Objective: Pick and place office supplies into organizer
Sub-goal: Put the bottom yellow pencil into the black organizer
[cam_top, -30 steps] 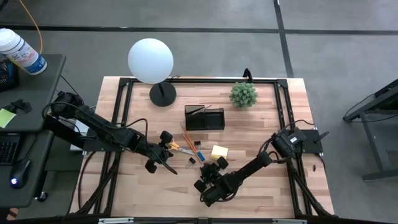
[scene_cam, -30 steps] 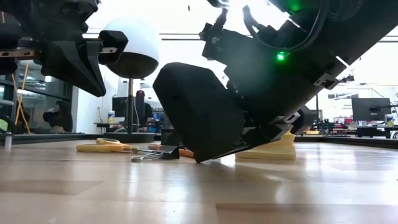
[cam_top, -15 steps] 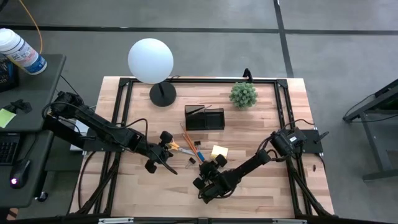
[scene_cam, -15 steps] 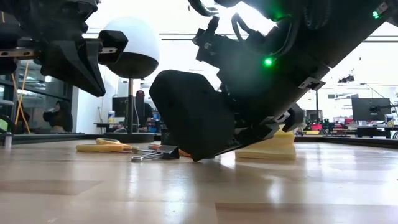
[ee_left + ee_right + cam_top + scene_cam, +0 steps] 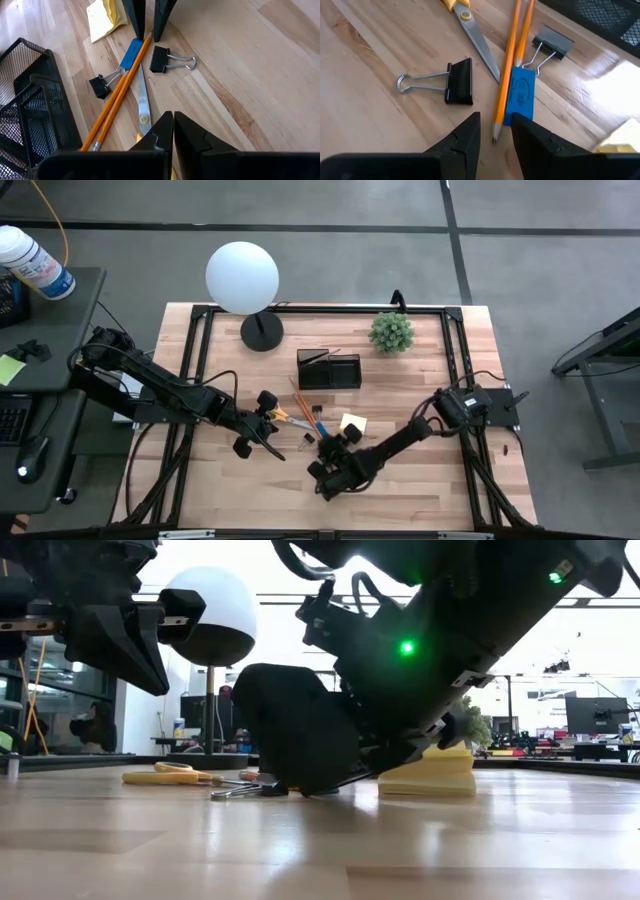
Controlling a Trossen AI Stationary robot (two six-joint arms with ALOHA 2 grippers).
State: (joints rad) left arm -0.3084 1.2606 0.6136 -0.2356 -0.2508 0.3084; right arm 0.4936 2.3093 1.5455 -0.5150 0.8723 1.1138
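**Right gripper poised over pencil tip beside the eraser**

The right gripper [image 5: 494,131] sits low over the table [image 5: 430,480], its fingers parted, with the sharpened tip of one of two orange pencils [image 5: 512,60] in the gap between them. It looks close to the pencils, but the view does not show whether it touches them. The blue eraser [image 5: 520,95] lies against the pencils near their tips. At about 9 o'clock from the eraser lies a black binder clip [image 5: 458,81] with its wire handles pointing away; a second clip [image 5: 553,41] lies at about 1 o'clock. The scissors [image 5: 476,36] rest beside the pencils, blades closed, yellow handles toward the left arm.

The left gripper [image 5: 173,131] hovers over the scissors' handles, fingers pressed together and empty.

From above, the black mesh organizer [image 5: 328,370] stands at 12 o'clock from the cluster of supplies, well apart from both grippers. The yellow sticky-note pad [image 5: 351,421] lies just beside the right arm, between gripper and organizer.
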